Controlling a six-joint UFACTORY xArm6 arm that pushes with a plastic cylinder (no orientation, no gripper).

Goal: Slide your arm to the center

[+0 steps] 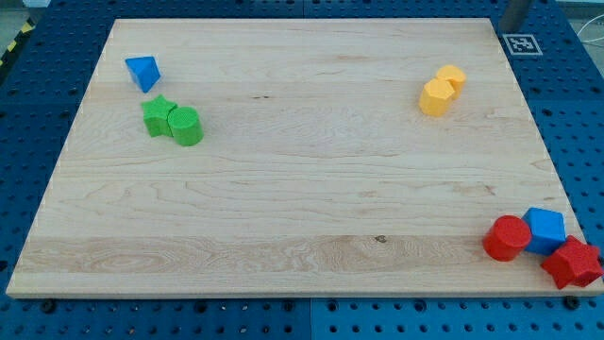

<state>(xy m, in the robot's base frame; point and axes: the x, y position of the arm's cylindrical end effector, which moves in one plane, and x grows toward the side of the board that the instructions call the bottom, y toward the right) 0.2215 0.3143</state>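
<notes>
Since my tip shows only as a grey stub [518, 11] at the view's top right, a bare rod holding nothing, sliding blind to the board [302, 161] centre could clip the yellow blocks [438, 95] nearest that stub.

High oblique view (whole board [302, 236])

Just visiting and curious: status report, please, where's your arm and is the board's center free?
My tip: visible; rod at view's top right. Board center bare. Blocks all near edges.
</notes>
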